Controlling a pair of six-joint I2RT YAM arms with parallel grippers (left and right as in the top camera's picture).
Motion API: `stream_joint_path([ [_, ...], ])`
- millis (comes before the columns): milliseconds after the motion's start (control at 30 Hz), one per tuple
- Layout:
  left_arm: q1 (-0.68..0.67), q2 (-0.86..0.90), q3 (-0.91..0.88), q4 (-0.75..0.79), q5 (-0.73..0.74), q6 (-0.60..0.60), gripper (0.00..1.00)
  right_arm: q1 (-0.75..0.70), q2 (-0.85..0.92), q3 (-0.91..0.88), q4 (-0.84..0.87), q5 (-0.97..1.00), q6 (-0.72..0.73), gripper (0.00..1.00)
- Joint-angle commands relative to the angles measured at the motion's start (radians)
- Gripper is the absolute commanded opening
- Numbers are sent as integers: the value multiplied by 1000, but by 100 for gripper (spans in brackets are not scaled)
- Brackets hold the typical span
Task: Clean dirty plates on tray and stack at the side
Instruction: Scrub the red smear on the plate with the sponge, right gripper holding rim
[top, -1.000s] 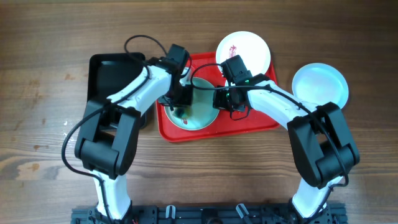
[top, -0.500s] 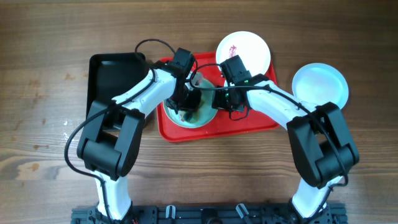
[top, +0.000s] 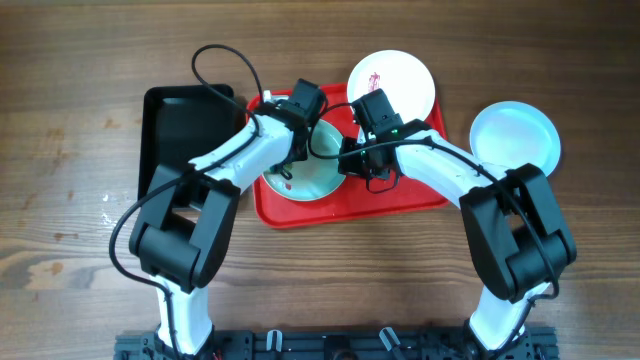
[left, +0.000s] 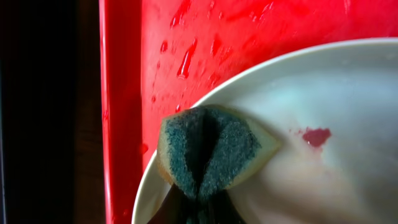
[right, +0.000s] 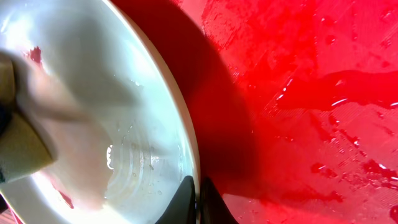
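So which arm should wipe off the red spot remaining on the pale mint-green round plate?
Left. The left gripper pinches the folded green-and-yellow sponge, resting on the plate beside the spot. The right gripper is clamped on the plate's rim, steadying it on the bright red plastic tray.

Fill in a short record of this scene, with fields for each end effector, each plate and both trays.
Left end effector: shut on a folded sponge, pressed onto the mint plate
Right end effector: pinching the mint plate's rim
Mint plate: on the red tray, red spot on it
White plate: red-streaked, at the red tray's far right corner
Pale plate: on the table right of the red tray, no streak visible
Black tray: left of the red tray
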Motion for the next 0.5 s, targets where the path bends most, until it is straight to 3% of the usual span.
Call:
stream_joint_path([
  [0, -23, 24, -13, 41, -90, -1, 4, -3, 22, 5, -13, 9, -7, 4],
  [200, -23, 24, -12, 63, 319, 227, 4, -3, 22, 5, -13, 9, -7, 4],
  [467, 27, 23, 26, 64, 685, 367, 4, -3, 22, 5, -14, 8, -7, 4],
])
